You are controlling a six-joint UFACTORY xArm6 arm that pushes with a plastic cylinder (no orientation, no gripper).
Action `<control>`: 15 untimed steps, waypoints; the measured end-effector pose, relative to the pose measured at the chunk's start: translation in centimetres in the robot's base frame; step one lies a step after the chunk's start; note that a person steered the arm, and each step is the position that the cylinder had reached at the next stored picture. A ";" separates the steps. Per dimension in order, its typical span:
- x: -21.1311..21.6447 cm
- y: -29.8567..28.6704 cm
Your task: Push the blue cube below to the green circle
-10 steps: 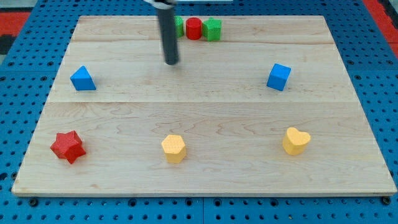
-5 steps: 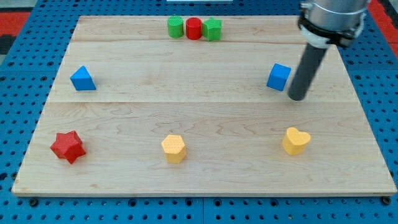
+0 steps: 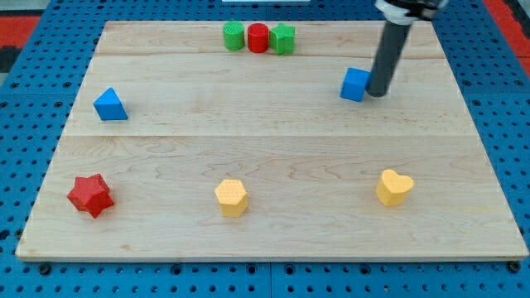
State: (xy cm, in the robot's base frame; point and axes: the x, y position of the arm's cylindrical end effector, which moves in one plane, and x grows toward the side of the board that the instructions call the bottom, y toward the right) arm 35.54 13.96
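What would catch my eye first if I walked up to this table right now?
Probably the dark rod coming down from the view's top right, with my tip against the right side of the blue cube. Next, the tight row at the board's top edge: a green circle, a red cylinder and another green block. Along the bottom sit a red star and two yellow blocks.
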 end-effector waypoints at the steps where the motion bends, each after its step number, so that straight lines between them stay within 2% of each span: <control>1: -2.6 -3.5; 2: -5.5 -4.8; 3: -6.7 -7.3; 5: -3.0 -9.3; 6: -2.3 -15.2; 8: -2.2 -22.3; 11: -1.5 -25.3; 12: 2.4 -24.7; 13: 3.7 -25.1; 14: 2.6 -25.0; 15: 1.4 -30.5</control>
State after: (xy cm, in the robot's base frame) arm 36.92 -16.57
